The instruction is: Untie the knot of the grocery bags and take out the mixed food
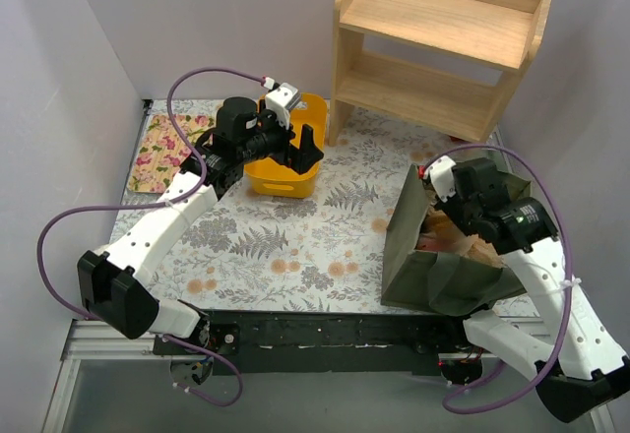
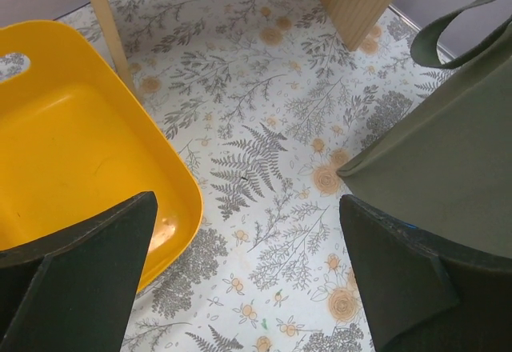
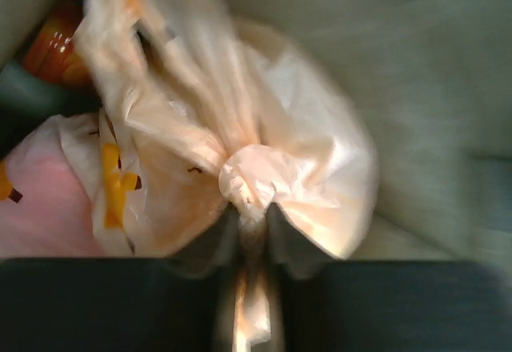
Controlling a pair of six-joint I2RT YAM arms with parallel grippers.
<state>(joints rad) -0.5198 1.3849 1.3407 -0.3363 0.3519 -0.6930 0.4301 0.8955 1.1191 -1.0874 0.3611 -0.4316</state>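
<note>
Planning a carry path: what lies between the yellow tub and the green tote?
Only bare floral table cover lies between the yellow tub and the green tote, as the top view shows; the left wrist view agrees.

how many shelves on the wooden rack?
2. The upper shelf sits at the top of the wooden rack, the lower shelf directly beneath it. Nothing appears hidden.

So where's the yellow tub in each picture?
Top external: the yellow tub is left of centre, beside the wooden shelf.
Left wrist: the yellow tub fills the left side.
Right wrist: not in it.
Shared landmark: the olive tote bag, seen in all three.
</note>
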